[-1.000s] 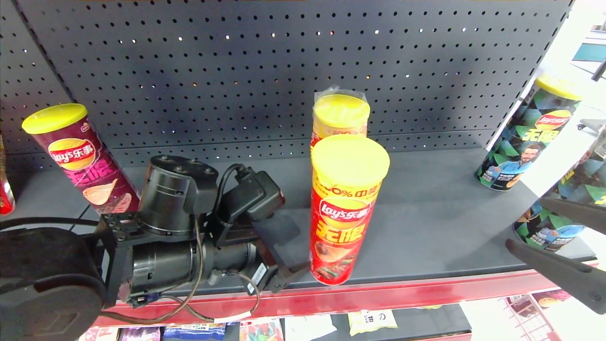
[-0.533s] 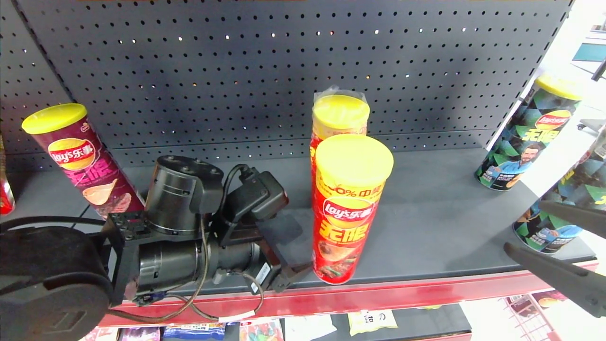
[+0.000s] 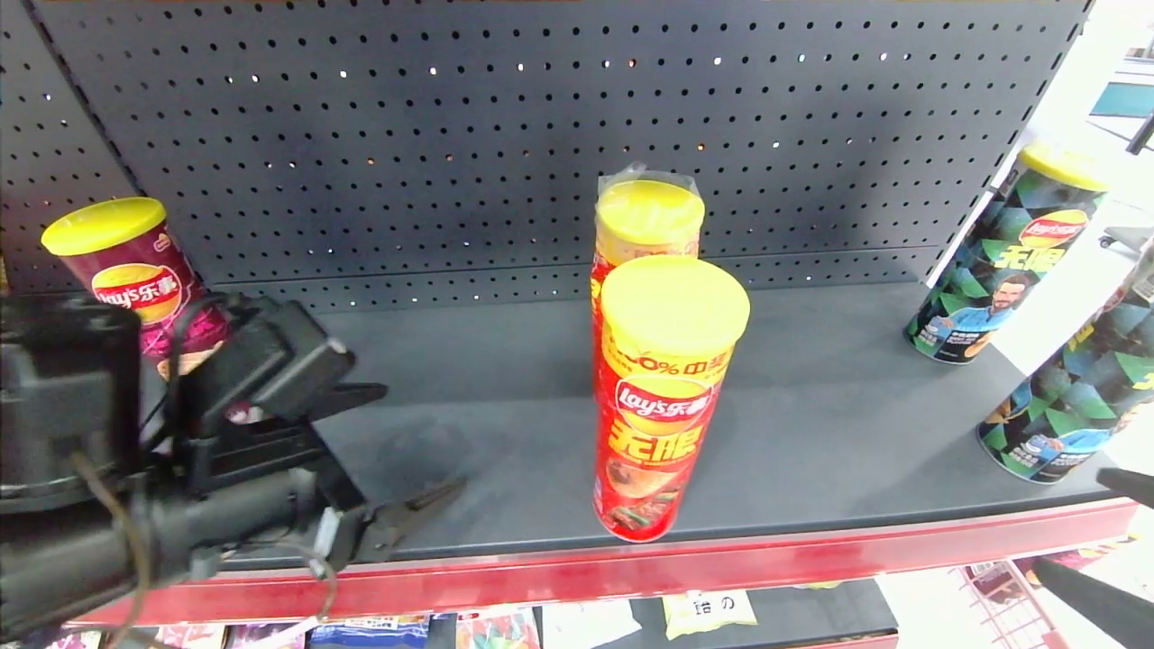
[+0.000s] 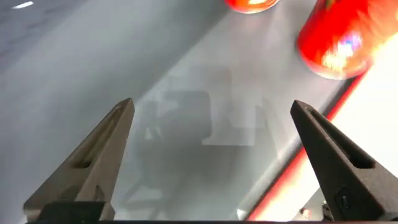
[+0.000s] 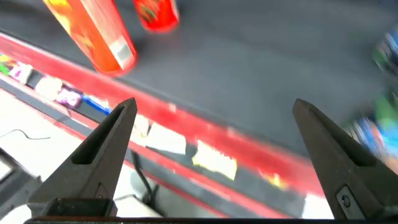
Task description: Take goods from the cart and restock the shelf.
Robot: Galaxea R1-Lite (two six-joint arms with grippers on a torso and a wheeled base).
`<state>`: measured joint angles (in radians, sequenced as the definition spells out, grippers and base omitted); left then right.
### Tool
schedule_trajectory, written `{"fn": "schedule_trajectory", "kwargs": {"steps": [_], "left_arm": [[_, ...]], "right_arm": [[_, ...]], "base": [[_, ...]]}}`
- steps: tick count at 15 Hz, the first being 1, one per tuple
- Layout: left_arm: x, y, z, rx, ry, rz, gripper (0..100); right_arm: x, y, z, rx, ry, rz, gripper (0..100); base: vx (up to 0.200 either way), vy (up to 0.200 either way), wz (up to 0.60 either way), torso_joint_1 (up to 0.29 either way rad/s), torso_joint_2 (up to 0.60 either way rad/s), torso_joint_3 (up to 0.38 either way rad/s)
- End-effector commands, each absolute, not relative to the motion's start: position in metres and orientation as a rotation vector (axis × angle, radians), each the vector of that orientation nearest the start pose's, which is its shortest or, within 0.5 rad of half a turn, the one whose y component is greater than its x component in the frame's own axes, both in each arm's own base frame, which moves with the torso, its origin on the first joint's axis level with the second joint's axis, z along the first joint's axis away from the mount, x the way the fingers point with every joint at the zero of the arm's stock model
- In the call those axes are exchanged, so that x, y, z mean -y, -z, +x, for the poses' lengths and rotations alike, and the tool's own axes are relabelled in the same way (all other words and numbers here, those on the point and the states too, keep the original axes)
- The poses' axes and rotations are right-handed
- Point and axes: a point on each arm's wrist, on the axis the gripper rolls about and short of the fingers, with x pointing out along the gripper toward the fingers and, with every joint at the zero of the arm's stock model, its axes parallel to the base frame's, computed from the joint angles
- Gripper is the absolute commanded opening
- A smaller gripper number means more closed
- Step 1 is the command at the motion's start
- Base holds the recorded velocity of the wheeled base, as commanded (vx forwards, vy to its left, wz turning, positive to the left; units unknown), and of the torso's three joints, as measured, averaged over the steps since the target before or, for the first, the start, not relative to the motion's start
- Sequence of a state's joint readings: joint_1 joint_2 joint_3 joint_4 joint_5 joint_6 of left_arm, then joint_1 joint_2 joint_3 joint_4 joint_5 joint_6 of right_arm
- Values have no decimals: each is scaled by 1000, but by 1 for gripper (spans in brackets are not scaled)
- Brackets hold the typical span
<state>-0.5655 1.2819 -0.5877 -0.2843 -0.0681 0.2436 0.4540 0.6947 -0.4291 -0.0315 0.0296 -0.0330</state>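
Left gripper (image 3: 419, 442) wide open, empty, between purple can (image 3: 126, 261) and front red can (image 3: 663, 397); right gripper (image 5: 214, 101) wide open, empty.

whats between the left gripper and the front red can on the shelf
The stretch is bare: in the head view the dark shelf board runs clear from the open left gripper to the front red can.

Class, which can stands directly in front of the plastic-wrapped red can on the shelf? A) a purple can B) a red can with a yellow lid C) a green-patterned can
B: the front red can, yellow-lidded, stands near the edge of the shelf, just before the wrapped red can.
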Motion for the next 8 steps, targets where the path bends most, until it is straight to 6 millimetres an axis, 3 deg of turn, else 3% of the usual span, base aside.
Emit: {"fn": "schedule_trajectory", "kwargs": {"steps": [1, 4, 6, 8], "left_arm": [[35, -205, 73, -262, 498, 264, 100], [6, -191, 17, -278, 379, 183, 100], [-2, -179, -4, -286, 282, 134, 100], [-4, -163, -11, -300, 185, 58, 100]], "right_arm": [[-9, -195, 24, -134, -362, -50, 100], [-3, -200, 14, -115, -186, -37, 100], [0, -200, 6, -185, -21, -34, 100], [0, -201, 4, -226, 50, -28, 100]], "base": [[0, 0, 0, 0, 0, 0], [0, 0, 0, 0, 0, 0], [0, 0, 0, 0, 0, 0], [0, 0, 0, 0, 0, 0]]}}
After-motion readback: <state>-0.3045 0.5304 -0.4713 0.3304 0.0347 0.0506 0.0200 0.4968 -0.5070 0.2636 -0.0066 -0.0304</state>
